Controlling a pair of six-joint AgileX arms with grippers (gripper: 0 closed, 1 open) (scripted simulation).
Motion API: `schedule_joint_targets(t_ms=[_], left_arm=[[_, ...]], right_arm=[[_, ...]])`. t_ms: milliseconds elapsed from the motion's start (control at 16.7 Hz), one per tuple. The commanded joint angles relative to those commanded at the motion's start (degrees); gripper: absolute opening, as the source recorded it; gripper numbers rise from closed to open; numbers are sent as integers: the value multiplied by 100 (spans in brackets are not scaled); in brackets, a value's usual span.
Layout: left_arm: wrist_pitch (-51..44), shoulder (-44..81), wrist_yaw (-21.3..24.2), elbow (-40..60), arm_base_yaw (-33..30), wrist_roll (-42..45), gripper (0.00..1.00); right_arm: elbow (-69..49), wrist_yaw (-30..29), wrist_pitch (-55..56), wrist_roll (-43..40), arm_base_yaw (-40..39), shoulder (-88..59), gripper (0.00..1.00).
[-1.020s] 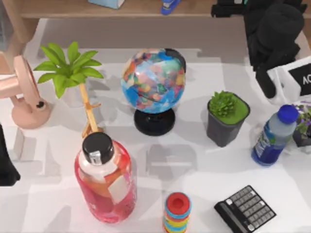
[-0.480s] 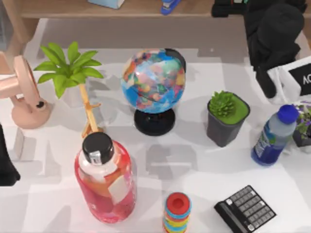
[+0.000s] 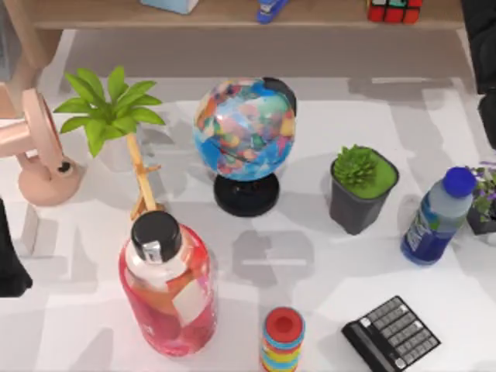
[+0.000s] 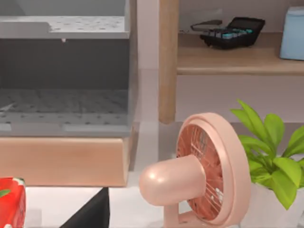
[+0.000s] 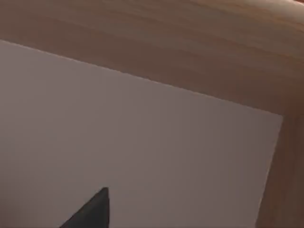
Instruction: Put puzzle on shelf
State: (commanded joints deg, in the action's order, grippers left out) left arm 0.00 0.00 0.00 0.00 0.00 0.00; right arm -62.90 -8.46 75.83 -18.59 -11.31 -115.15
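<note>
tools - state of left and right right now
Left tool: cannot be told.
Right tool: cannot be told; puzzle sits free on the shelf.

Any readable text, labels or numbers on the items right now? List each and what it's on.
None can be read.
Blue bottle: label print too blurred.
Red jar: pale label, nothing legible.
Calculator: key markings too small.
Puzzle on the shelf: plain coloured stickers, no text.

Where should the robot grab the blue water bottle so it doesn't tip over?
Probably around the blue bottle's body, just below its blue cap. It stands upright, so come in level from the front. The potted succulent stands off to its left, and another pot crowds its right.
</note>
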Motion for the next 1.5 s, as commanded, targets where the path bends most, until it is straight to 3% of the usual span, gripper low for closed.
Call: schedule_joint_targets(t_ms=[480, 900, 1200, 1500], left_arm=[[0, 0, 0, 0, 0, 0, 100], [0, 0, 0, 0, 0, 0, 100], [0, 0, 0, 0, 0, 0, 100], [0, 0, 0, 0, 0, 0, 100]], right_arm=[[2023, 2041, 1296, -3022, 2784, 1203, 100], [3457, 3797, 1849, -5603, 5156, 997, 100], [3802, 4716, 1749, -6775, 5506, 167, 100], [3802, 4939, 1664, -7031, 5414, -148, 100]])
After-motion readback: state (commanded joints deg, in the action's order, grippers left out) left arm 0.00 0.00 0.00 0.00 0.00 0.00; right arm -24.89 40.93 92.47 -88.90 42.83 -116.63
